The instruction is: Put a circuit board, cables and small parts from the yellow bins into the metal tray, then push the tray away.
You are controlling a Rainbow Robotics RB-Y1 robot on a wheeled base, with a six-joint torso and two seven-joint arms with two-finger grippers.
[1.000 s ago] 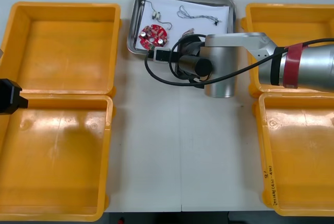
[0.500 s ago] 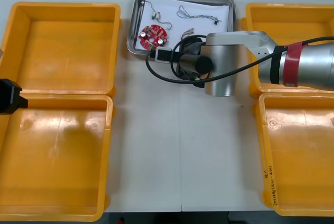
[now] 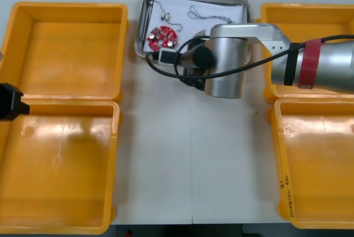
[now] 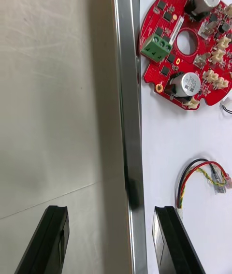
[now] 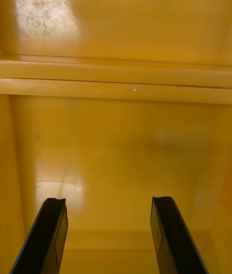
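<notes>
Fingers [image 4: 53, 240] wide apart on right gripper [image 4: 113, 242], straddling tray [image 4: 126, 85] rim near board [image 4: 186, 47]. Left gripper [image 5: 108, 240] spread too, left of tray.

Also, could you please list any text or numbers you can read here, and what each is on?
None reads clearly.
Near right yellow bin: dark handwriting on its rim, too small to read.
Round red circuit board: no legible print.
Right pincer, open astride the metal tray rim: unmarked.
Left pincer, open over the left yellow bins: unmarked.

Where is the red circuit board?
In the front view, the circuit board lies inside the metal tray, in its near left corner, ahead of the right gripper.
</notes>
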